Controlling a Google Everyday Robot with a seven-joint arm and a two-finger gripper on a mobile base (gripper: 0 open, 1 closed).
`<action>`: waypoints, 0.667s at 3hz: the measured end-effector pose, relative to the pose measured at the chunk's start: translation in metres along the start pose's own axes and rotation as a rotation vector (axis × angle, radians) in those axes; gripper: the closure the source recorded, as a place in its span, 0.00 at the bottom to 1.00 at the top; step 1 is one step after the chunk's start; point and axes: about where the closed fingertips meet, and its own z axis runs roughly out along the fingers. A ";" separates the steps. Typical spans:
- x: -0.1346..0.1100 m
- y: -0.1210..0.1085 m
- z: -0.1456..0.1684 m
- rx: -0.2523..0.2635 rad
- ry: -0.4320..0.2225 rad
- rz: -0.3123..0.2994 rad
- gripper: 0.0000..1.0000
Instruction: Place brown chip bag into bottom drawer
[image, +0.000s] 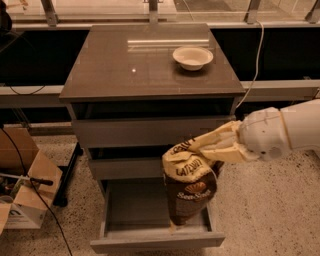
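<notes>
The cream tool (202, 148) is clamped on the pale, crumpled top of the crinkly bag (188, 192). The bag's glossy dark-brown body hangs upright over the right side of the open grey drawer (134, 209). A round white bowl (192, 57) sits on the smooth brown counter (125, 70). The floor (265, 215) is speckled, and a cardboard box (27, 192) stands at left.

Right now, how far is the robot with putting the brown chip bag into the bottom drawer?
Done: the bottom drawer stands open, and the gripper is shut on the top of the brown chip bag. In hand: the bag hangs over the open drawer. Left: lower it in and let go.
</notes>
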 end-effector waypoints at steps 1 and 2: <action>0.025 -0.030 0.040 -0.018 0.015 -0.004 1.00; 0.063 -0.057 0.080 -0.048 0.001 0.033 1.00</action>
